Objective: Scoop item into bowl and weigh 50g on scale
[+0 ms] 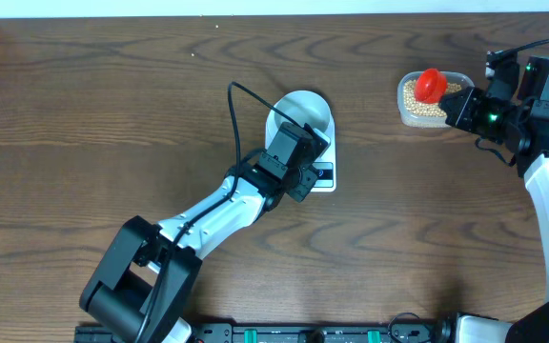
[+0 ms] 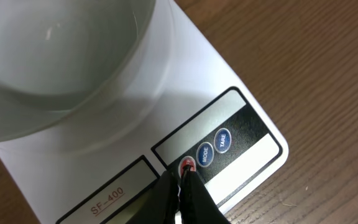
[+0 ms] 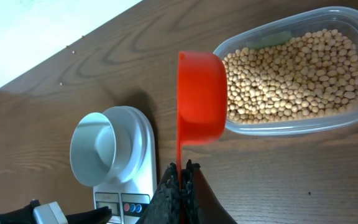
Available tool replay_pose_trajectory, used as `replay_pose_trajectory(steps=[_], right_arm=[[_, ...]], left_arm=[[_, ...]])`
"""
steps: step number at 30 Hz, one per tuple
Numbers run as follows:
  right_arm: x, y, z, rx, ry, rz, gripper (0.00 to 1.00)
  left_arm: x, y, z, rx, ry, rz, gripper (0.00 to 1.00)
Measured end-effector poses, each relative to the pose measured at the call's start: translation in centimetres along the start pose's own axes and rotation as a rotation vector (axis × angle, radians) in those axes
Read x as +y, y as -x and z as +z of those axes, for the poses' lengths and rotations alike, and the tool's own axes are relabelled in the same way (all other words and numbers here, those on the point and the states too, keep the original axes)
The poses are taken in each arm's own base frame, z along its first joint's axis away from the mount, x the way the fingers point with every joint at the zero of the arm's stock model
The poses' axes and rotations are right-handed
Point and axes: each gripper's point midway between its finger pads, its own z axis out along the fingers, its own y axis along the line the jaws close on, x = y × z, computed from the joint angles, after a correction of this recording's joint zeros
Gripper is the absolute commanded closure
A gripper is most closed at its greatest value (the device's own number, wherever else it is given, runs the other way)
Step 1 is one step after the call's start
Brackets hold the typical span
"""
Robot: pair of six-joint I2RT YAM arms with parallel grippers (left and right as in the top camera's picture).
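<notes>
The pale blue-white bowl (image 1: pixel 298 114) stands empty on the white scale (image 1: pixel 324 179) mid-table; both also show in the left wrist view, bowl (image 2: pixel 55 56) and scale (image 2: pixel 185 81). My left gripper (image 2: pixel 184 175) is shut, its tips touching the scale's red button (image 2: pixel 187 164). My right gripper (image 3: pixel 180 171) is shut on the handle of a red scoop (image 3: pixel 201 96), held well above a clear tub (image 3: pixel 291 127) full of tan beans (image 3: pixel 291 74). In the overhead view the scoop (image 1: pixel 431 84) sits over the tub (image 1: pixel 425 116).
Blue MODE (image 2: pixel 204 153) and TARE (image 2: pixel 222 139) buttons lie beside the red one. The right arm (image 1: pixel 532 114) stands at the right edge. Bare wooden table (image 1: pixel 112 114) surrounds the scale. A white wall strip runs along the far edge.
</notes>
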Motion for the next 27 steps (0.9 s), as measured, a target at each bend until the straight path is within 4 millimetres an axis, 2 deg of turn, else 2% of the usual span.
replay_pose_trajectory(steps=[6, 14, 27], right_arm=[[-0.1, 0.0, 0.0, -0.002, -0.008, 0.000, 0.99], [-0.3, 0.1, 0.0, -0.005, -0.016, 0.000, 0.99], [-0.3, -0.1, 0.0, 0.001, -0.018, 0.003, 0.99]], left_arm=[[0.0, 0.0, 0.4, -0.002, 0.000, 0.000, 0.93], [0.1, -0.5, 2.0, 0.004, -0.001, 0.000, 0.93], [0.0, -0.7, 2.5, 0.009, -0.009, 0.000, 0.92]])
